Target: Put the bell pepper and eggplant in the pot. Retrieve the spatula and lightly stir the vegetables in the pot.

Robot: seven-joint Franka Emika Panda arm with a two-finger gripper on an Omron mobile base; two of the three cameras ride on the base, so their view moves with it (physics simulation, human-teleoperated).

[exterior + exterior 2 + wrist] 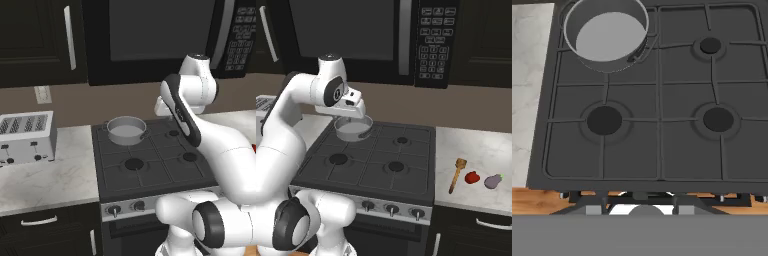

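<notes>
The silver pot (126,130) (353,129) (606,35) stands empty on the stove's back left burner. On the counter right of the stove lie the wooden spatula (457,175), the red bell pepper (472,177) and the purple eggplant (493,181), side by side. My gripper (349,109) (639,209) hovers high above the stove near the pot and looks down on the burners. Its fingertips (594,208) stand apart with nothing between them.
The black four-burner stove (150,165) has knobs along its front. A toaster (26,136) sits on the marble counter (45,180) to the left. A microwave (371,35) and dark cabinets hang overhead. My own arm crosses the right side of the left base view.
</notes>
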